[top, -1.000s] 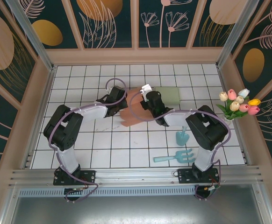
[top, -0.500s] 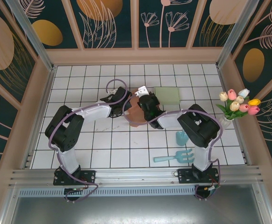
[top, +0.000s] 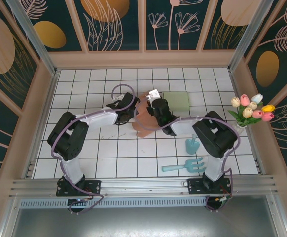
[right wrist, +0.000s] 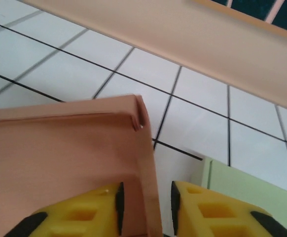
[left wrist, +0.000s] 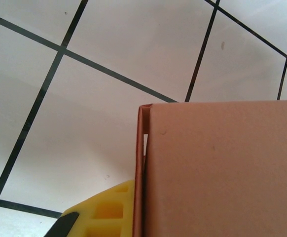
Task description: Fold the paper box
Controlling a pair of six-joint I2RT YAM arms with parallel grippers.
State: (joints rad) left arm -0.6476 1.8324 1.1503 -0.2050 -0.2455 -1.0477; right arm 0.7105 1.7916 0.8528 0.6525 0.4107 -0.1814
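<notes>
Paper box (right wrist: 59, 158) between right fingers (right wrist: 205, 207)

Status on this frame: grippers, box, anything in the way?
Left gripper at paper box side, grip unclear. Right gripper astride a box wall, grip unclear. Box part-folded. Green block close beside it.

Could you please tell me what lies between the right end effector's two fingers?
A wall of the paper box stands edge-on between the yellow pads, in the right wrist view.

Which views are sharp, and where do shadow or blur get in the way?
Top external: evenly lit and sharp. Left wrist: crisp paper box edge, broad soft shadow on the tiles beside it. Right wrist: box close and slightly soft, back wall blurred.
</notes>
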